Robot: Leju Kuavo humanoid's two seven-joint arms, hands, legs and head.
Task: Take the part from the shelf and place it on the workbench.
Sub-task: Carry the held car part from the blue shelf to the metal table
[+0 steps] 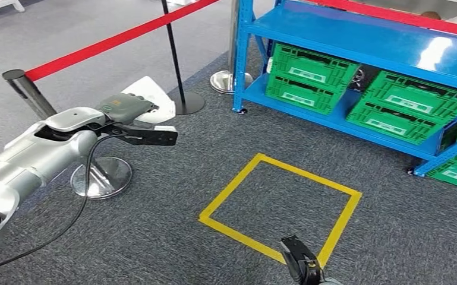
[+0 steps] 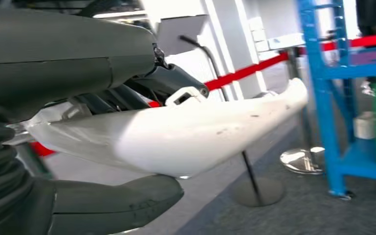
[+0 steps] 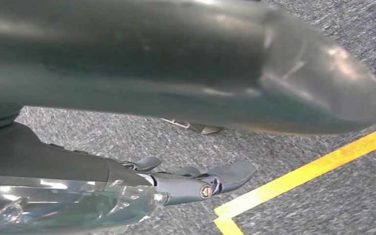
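White plastic, the part [image 2: 186, 134] lay in our left hand [image 1: 132, 116], raised at the left of the scene, well apart from the blue shelf [image 1: 356, 41] at the far right; the fingers [image 2: 176, 81] and thumb pinched it between them. Our right hand [image 1: 300, 261] hung low near the yellow floor square [image 1: 279, 205], its fingers [image 3: 225, 175] loosely apart, holding nothing. No desk was visible, so we judged the carry the step in hand: keep the pinch firm, hold the part level, and steer it wide of the red rope [image 1: 113, 40] and posts while turning.
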